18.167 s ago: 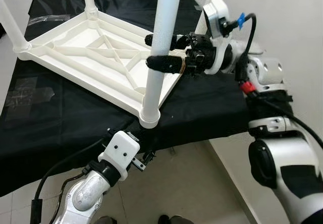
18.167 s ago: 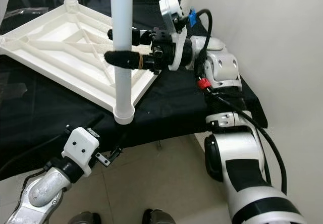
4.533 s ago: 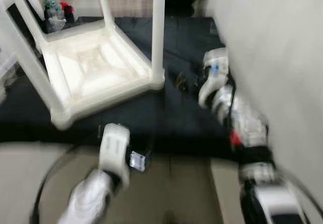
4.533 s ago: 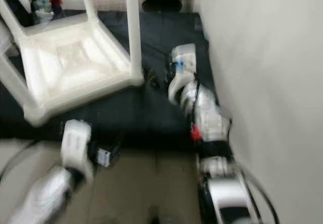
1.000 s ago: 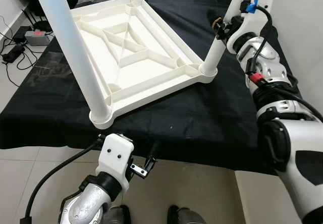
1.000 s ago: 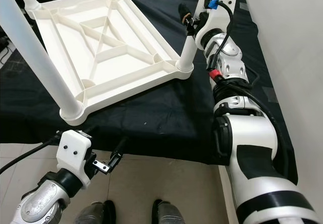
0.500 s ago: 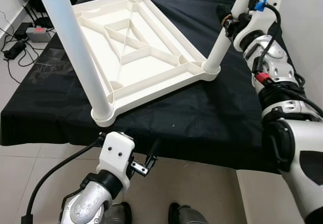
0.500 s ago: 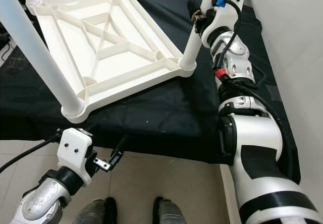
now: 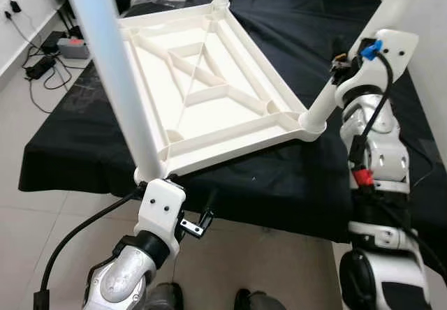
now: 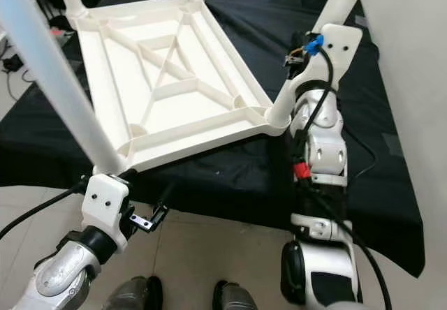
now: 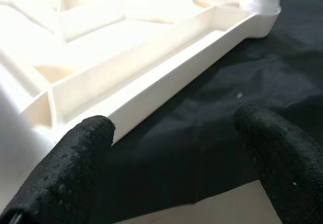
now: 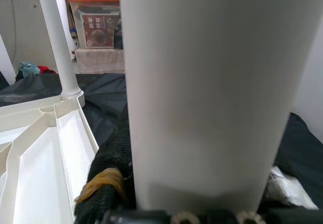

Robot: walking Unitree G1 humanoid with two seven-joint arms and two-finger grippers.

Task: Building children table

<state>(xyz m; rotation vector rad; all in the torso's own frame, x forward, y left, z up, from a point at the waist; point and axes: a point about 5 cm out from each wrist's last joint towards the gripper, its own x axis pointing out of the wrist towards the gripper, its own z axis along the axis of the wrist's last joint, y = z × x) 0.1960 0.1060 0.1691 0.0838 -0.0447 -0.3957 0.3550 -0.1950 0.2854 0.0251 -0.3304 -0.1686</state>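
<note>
A white plastic children's table (image 9: 209,79) lies upside down on a black cloth (image 9: 279,177), its legs pointing up. My right gripper (image 9: 339,62) is shut on the leg (image 9: 363,45) at the near right corner; in the right wrist view that leg (image 12: 207,93) stands between the black fingers (image 12: 108,183). Another leg (image 9: 115,72) rises at the near left corner. My left gripper (image 9: 202,216) hangs above the cloth's front edge. Its fingertips (image 11: 75,153) stand wide apart and hold nothing, facing the table's rim (image 11: 166,77).
Cables and a power strip (image 9: 66,45) lie on the tiled floor at the left. A light wall runs close along the right side. A box with an orange lid (image 12: 98,22) stands behind the black cloth. My feet (image 10: 230,296) are just before the front edge.
The whole picture has shifted, so the camera moved. My right gripper stays on the corner leg, with its arm now closer below. The left gripper hangs as before.
</note>
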